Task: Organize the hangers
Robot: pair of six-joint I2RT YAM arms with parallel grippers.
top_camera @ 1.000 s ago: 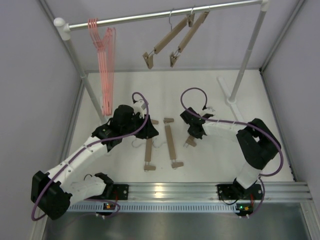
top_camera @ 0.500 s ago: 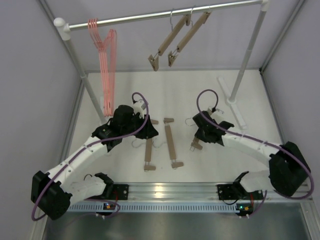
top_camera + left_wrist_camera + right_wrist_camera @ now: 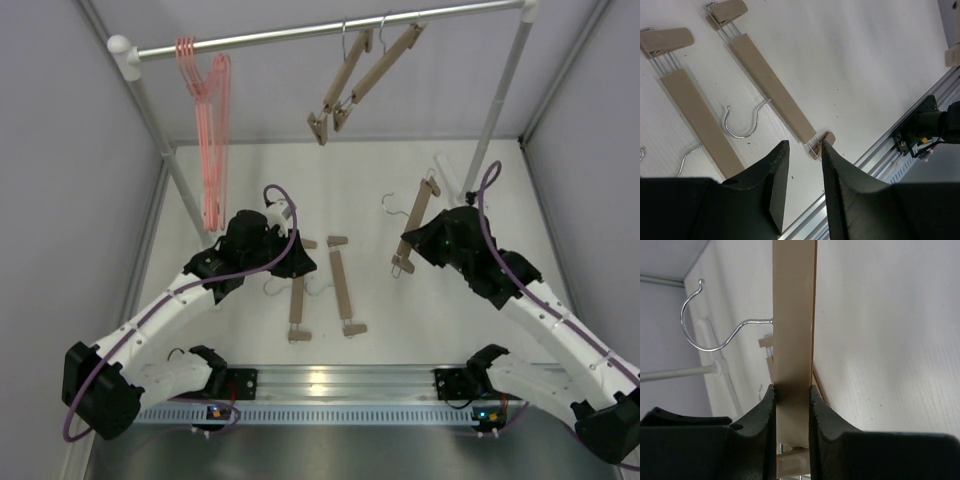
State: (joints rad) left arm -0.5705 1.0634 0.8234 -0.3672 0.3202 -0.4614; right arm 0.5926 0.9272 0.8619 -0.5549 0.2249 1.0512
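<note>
Rail taken as reference. Pink wire hangers hang bunched near the rail's left end, close to its white post. Two hung wooden hangers dangle from the rail right of its middle, both tilted with their lower clip ends swung left and nearly touching each other. Two lying wooden hangers rest side by side on the table below the rail's middle, towards the arm bases, with their silver hooks flat on the surface; the left wrist view shows them roughly parallel and apart. Left pincer hovers well above the near clip end of one of them, its jaws spread part way with nothing between them. Right pincer is pressed onto the flat bar of the gripped wooden hanger, one pad on each face. From the top view that hanger stands steeply tilted below the rail's right half and looks clear of the table. Its hook points left.
</note>
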